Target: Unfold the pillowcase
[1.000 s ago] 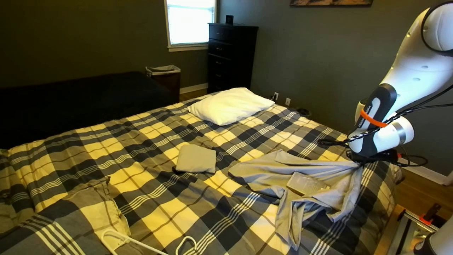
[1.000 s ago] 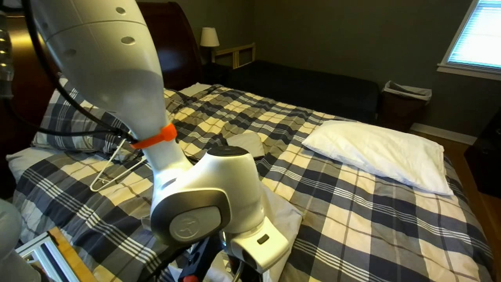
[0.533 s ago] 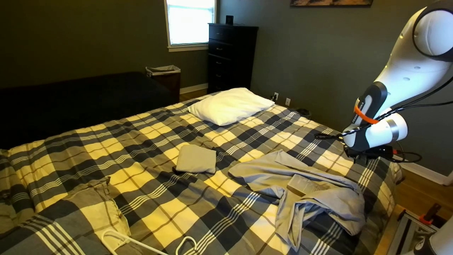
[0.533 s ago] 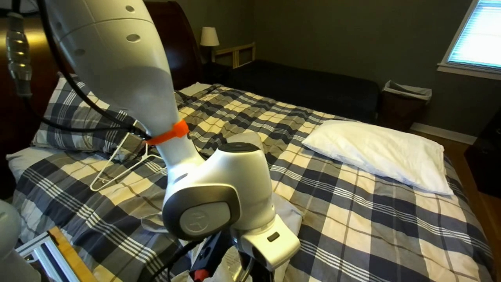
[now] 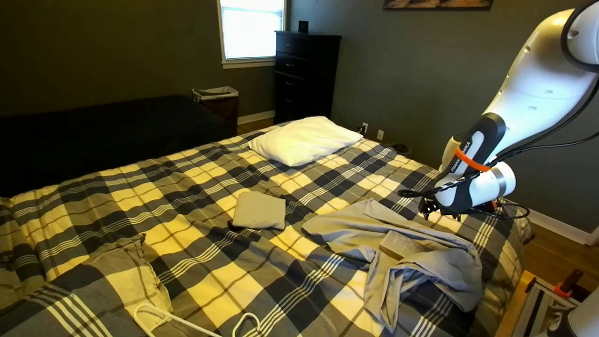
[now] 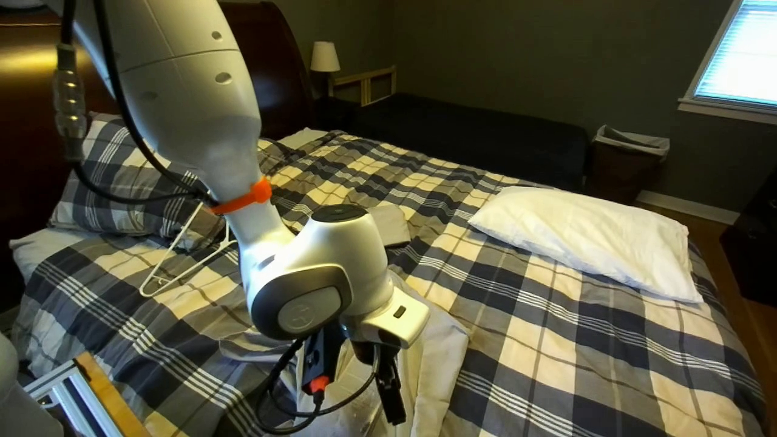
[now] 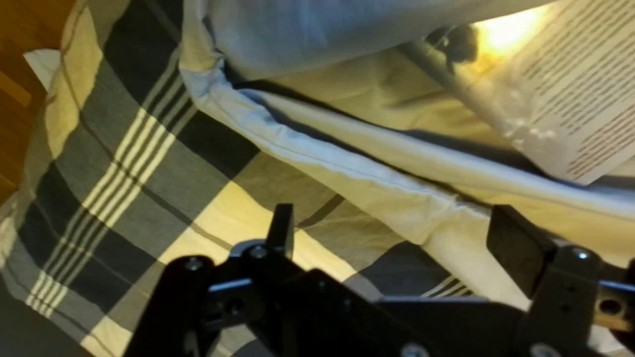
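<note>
The grey pillowcase [image 5: 346, 224] lies loose and crumpled on the plaid bed, partly spread, with folds bunched towards the bed's near-robot edge. In the wrist view, a hemmed edge of the pillowcase [image 7: 357, 173] runs diagonally beyond the fingers. My gripper [image 5: 442, 216] hangs just above the bed beside the pillowcase. Seen from the wrist, the gripper [image 7: 392, 228] is open wide with nothing held; its right finger [image 7: 518, 248] overlaps the cloth in the picture, while the left finger [image 7: 281, 228] stands over bare bedspread. Whether the tips touch the cloth I cannot tell.
A clear package with printed text [image 7: 585, 99] rests on the pillowcase. Farther across the bed are a folded grey square of cloth [image 5: 259, 210] and a white pillow [image 5: 304, 140]. A white hanger [image 5: 192, 324] lies at the bed's other side. A wood-edged metal stand [image 5: 514, 304] adjoins the bed.
One second ago the gripper held up a corner of the pillowcase. It has let go, the cloth has dropped onto the bed, and the arm has moved away from the bed's edge, further over the bed.
</note>
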Robot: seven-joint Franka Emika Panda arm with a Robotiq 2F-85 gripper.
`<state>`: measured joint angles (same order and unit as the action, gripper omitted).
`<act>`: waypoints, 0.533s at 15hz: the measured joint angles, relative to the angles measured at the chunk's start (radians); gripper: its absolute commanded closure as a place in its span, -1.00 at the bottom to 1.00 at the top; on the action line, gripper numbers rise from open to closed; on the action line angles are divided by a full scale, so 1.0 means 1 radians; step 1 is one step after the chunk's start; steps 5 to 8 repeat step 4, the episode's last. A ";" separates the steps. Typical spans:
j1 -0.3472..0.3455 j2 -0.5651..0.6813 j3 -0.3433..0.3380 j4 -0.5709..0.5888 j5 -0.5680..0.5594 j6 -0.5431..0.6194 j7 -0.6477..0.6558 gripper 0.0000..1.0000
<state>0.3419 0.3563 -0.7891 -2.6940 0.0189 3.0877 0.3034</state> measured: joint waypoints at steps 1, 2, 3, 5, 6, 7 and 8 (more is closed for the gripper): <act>-0.036 -0.007 0.050 -0.003 -0.003 0.015 -0.038 -1.00; -0.078 -0.016 0.101 -0.004 -0.006 0.026 -0.080 -1.00; -0.124 -0.025 0.151 -0.005 -0.012 0.034 -0.126 -1.00; -0.175 -0.036 0.203 -0.005 -0.019 0.037 -0.173 -1.00; -0.175 -0.036 0.203 -0.005 -0.019 0.037 -0.173 -1.00; -0.175 -0.036 0.203 -0.005 -0.019 0.037 -0.173 -1.00; -0.175 -0.036 0.203 -0.005 -0.019 0.037 -0.173 -1.00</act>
